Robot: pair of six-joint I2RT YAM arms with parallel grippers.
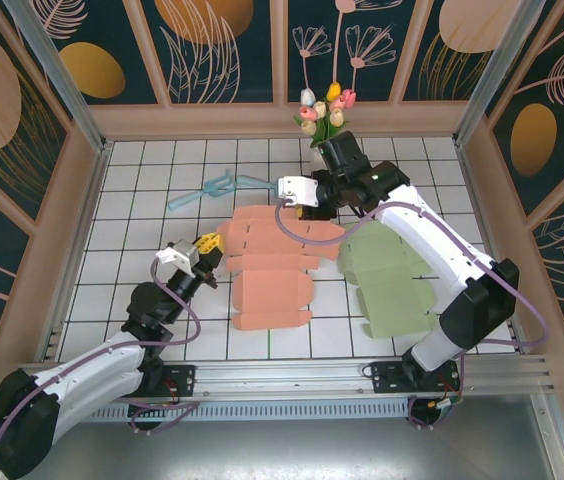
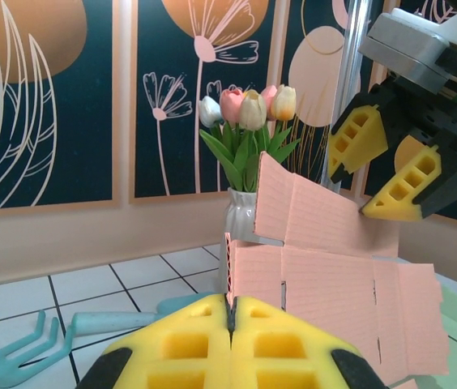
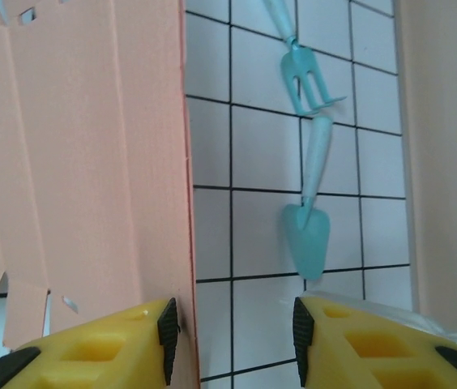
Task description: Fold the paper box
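Mid-table, pink box (image 1: pixel 272 270) lies mostly flat on tiles (image 1: pixel 132 200), far flap (image 2: pixel 305 215) raised. L gripper (image 1: pixel 207 250) clenched on box's left edge. R gripper (image 1: pixel 285 210) at raised flap w/ jaws apart, flap edge against one pad (image 3: pixel 167 331), other clear. Just right of box: green sheet (image 1: pixel 392 285). Teal garden tools (image 1: pixel 212 190) behind; tulip vase (image 1: pixel 322 150) at back wall.

The salmon-pink paper box blank (image 1: pixel 267 265) is thin corrugated card, matt, with fine ribs running across it. The pale green paper blank (image 1: pixel 392 285) looks just as dull. The white tiled surface (image 1: pixel 142 200) is smooth with a faint sheen. The teal garden tools (image 1: pixel 212 188) look like smooth plastic. The left gripper's yellow fingers (image 2: pixel 180 344) are matt and foam-like, moulded with pockets. The white ribbed vase (image 2: pixel 241 217) looks glazed, and the silver frame rail (image 1: pixel 292 372) is bare metal.
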